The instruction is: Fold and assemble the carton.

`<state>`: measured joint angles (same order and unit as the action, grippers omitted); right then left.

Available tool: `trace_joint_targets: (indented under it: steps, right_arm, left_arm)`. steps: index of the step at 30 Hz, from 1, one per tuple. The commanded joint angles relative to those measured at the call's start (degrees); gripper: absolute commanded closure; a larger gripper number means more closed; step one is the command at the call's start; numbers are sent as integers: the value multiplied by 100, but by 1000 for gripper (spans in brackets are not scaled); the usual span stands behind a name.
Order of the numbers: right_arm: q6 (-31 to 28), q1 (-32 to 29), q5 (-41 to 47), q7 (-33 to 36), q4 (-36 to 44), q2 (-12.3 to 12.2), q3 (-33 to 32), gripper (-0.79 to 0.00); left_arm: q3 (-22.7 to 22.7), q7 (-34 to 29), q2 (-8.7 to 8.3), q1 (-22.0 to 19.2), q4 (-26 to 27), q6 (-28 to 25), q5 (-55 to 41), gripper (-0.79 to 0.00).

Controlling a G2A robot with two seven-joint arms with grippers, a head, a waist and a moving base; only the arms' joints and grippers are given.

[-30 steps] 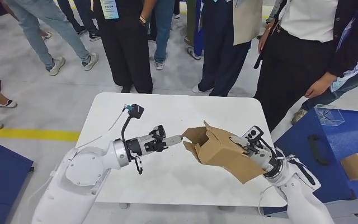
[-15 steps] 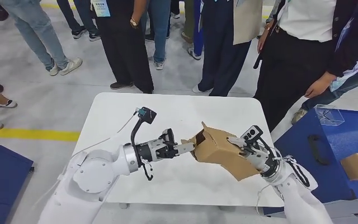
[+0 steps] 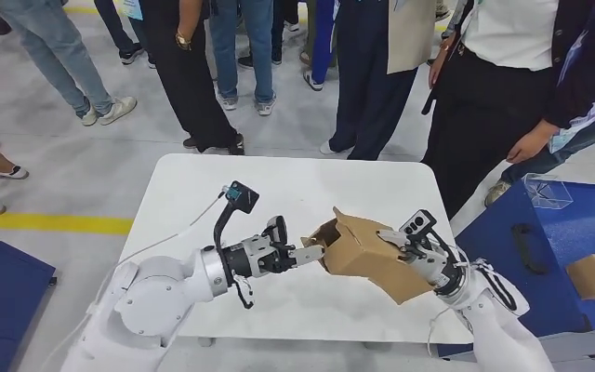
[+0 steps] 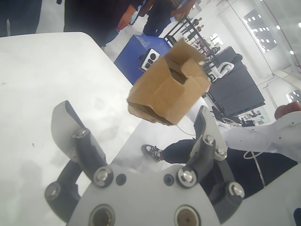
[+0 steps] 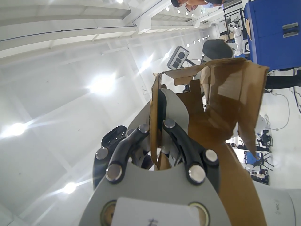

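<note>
White table (image 3: 260, 181) lies under both arms. Left gripper (image 3: 314, 250), fingers spread apart, sits just beside the folded end of the brown carton (image 3: 363, 256), which hangs tilted above the table's right half. Right gripper (image 3: 411, 249) is clamped on the carton's open-end wall.

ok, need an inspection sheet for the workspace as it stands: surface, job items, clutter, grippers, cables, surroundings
Surface: white table, bare around the arms.
Job's things: carton held tilted above the table, end flaps partly folded in, not closed.
Clutter: nothing seen.
Grippers: right gripper shut on one carton wall; left gripper open at the carton's flap end, contact cannot be told.
Cables: white cable runs from the left arm's camera mount across the table.
Surroundings: blue cabinet beside the right arm, clear box on it; yellow floor line.
</note>
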<state>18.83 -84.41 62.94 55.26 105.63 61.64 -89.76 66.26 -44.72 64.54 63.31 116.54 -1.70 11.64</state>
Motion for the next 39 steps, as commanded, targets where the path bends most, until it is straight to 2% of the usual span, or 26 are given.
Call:
trace_joint_targets:
  steps: [1, 9, 19, 22, 29, 34, 39]
  right_arm:
    - [26, -34, -10, 66, 34, -3, 18, 0]
    - [148, -97, 137, 185, 141, -15, -9, 0]
    - [195, -127, 140, 206, 215, -31, -18, 0]
    - [84, -87, 143, 85, 182, -27, -38, 0]
    - [-112, 8, 58, -77, 117, -21, -33, 0]
    - [-149, 54, -53, -87, 87, -25, -8, 0]
    - [-146, 46, -140, -29, 119, -31, 39, 0]
  left_arm:
    - [16, 52, 6, -55, -90, 70, -11, -785]
    - [144, 84, 5, -134, -429, 342, -128, -785]
    - [-102, -45, 55, -408, -913, 378, -369, -785]
    - [-19, 60, 43, -335, -750, 355, -327, -785]
    - [262, 107, -31, 119, -44, 317, -87, -785]
    - [154, 45, -43, 279, 262, 273, 57, -785]
    - [-69, 34, -18, 166, 163, 258, 115, -785]
